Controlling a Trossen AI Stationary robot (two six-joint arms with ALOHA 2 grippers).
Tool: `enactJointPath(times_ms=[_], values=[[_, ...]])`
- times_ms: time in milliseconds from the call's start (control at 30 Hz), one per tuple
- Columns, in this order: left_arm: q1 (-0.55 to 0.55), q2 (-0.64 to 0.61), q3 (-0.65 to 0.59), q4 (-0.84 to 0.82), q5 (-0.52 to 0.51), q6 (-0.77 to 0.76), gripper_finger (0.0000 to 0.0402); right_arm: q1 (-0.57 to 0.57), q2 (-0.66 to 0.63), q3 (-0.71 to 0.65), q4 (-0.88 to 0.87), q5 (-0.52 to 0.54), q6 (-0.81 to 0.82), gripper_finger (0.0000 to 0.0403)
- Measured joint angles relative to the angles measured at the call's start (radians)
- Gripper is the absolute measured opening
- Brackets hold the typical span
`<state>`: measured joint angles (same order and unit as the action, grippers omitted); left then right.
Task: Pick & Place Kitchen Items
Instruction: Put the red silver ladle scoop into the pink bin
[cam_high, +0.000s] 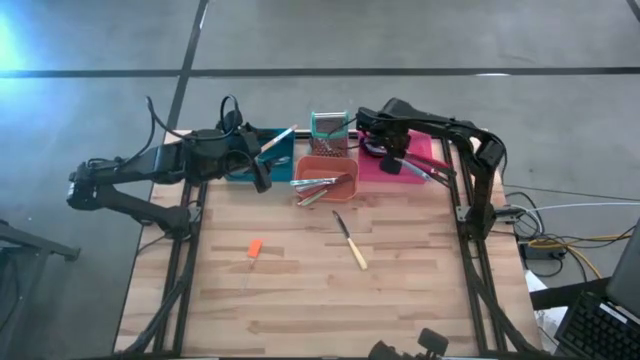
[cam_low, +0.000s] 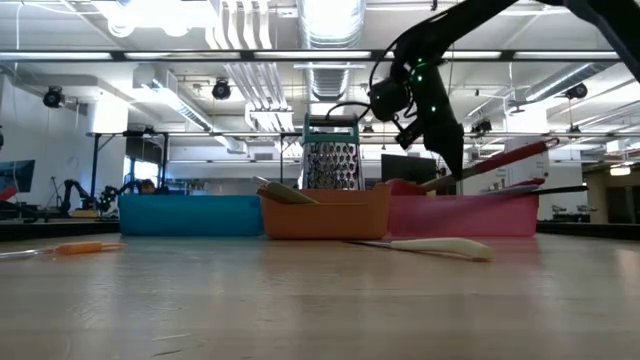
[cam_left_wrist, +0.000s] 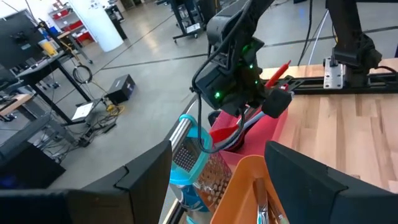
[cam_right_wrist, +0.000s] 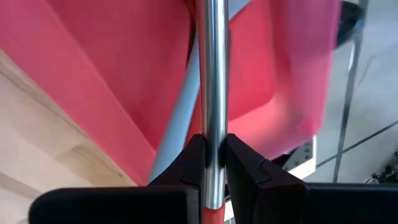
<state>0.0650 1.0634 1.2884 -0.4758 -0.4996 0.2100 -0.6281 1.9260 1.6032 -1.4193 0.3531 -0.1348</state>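
Right gripper clamped on metal-shafted utensil above pink bin, shaft running straight out between fingers. Left gripper part open, empty, by blue bin.

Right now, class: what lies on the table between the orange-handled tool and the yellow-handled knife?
Nothing: in the high view, only bare wood separates the orange-handled tool from the yellow-handled knife.
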Motion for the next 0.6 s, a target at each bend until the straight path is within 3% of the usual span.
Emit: enactJointPath(times_ms=[400,600], values=[[-0.001,-0.001,0.0,-0.042,0.0,0.0,0.0262,-0.009,0.072,0.0,-0.006,-0.023,0.043,0.0029],[0.0,-0.001,0.0,-0.042,0.0,0.0,0.0262,-0.01,0.013,-0.001,-0.006,-0.041,0.081,0.0096]])
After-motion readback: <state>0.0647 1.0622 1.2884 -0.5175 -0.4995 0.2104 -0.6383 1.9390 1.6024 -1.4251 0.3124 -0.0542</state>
